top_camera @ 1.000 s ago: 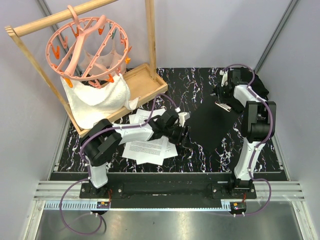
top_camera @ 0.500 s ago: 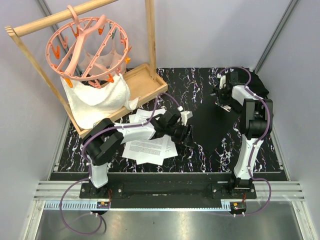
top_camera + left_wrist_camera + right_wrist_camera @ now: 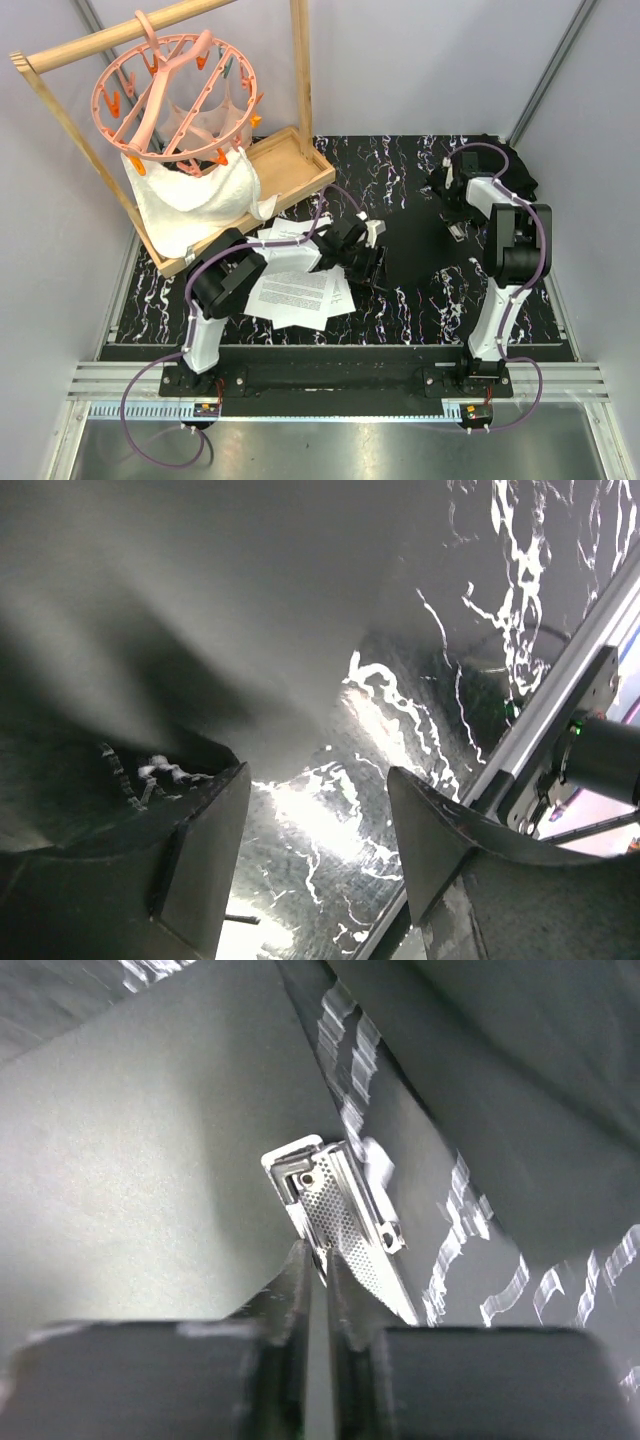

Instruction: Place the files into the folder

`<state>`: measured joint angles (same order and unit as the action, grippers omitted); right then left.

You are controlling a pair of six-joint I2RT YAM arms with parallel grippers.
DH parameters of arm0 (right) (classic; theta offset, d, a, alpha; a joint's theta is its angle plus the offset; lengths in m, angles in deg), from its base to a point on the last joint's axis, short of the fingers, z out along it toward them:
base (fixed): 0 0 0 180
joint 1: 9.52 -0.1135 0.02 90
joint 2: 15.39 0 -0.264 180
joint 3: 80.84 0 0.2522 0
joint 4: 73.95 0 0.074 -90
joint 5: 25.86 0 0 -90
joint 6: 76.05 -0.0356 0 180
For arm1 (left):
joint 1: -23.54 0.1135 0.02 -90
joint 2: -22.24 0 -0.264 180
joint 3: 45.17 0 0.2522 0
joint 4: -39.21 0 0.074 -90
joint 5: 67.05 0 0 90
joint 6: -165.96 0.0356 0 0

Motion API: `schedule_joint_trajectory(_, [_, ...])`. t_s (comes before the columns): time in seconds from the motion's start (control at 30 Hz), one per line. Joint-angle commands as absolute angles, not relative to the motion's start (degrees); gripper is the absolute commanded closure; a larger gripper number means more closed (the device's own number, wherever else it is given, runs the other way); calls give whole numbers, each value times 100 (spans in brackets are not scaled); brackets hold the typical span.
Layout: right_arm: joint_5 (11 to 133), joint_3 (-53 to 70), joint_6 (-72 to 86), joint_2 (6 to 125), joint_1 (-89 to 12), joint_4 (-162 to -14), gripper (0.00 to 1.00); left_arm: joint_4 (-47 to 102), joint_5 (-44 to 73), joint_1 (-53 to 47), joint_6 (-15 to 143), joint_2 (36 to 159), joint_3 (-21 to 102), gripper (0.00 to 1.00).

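Pale wood is framing the left side: the rack is standing where it stood a second ago, with the pink peg hanger and the white cloth hanging from it unchanged. In front of it the files are lying fanned on the marbled tabletop, just left of the folder and not yet on it. More of the printed sheets is showing now, because the left arm's elbow has swung up and to the right, away from them. The left gripper has come down slightly and is hovering low at the folder's left edge, its fingers standing wide apart with nothing between them.

The folder is lying flat in the middle right of the tabletop, turned and shifted a little from before. Its silver clip is sitting at the far short edge and is showing no more plainly in the overhead view than it was a second ago, since the right arm has lowered its gripper to it. The right gripper is pointing down at the clip with its jaws drawn almost together, only a thin slit left between them. The tips are meeting the clip's near end, but I cannot tell whether they are pinching it. The black fabric bundle is lying behind that arm.
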<state>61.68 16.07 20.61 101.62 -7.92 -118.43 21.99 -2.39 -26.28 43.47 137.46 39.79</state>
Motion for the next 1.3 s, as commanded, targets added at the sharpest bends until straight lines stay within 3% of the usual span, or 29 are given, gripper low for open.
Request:
schedule_joint_trajectory(0.0, [5624, 1132, 1205, 9632, -794, -12663, 100, 2264, -25, -2532, 4405, 13781, 4163, 36])
schedule_joint_trajectory(0.37, [5043, 16, 613, 8244, -794, -12998, 99, 2238, -122, -2567, 4440, 13080, 3794, 35])
schedule_joint_trajectory(0.47, [5209, 24, 604, 7787, -847, -13077, 73, 2027, -87, -2550, 4563, 12456, 3610, 31])
schedule_joint_trajectory(0.7, [4392, 146, 447, 7004, -2041, -13069, 43, 1438, 721, -2436, 4871, 10593, 2934, 23])
schedule_joint_trajectory(0.77, [5030, 217, 271, 6943, -2060, -12903, 37, 1403, 836, -2260, 4766, 10162, 2740, 23])
schedule_joint_trajectory(0.8, [5965, 200, 183, 6934, -2060, -12719, 27, 1429, 1010, -2199, 4696, 10038, 2496, 23])
schedule_joint_trajectory(0.83, [6392, 130, 35, 6960, -2068, -12273, 24, 1551, 1142, -2076, 4635, 9785, 2354, 23])
schedule_joint_trajectory(0.87, [6857, 138, -489, 7021, -2077, -12103, 1, 1630, 1292, -2023, 4486, 9660, 2196, 23])
schedule_joint_trajectory(0.97, [8239, 244, -933, 7460, -2461, -11129, 0, 2026, 1653, -1733, 4143, 9370, 1485, 23])
schedule_joint_trajectory(1.07, [8198, 717, -594, 8100, -3120, -10766, 0, 2412, 1478, -1469, 3966, 9422, 1193, 23])
schedule_joint_trajectory(1.27, [8752, 2114, 155, 9867, -3500, -10827, 0, 2931, 1688, -1337, 3729, 9703, 684, 31])
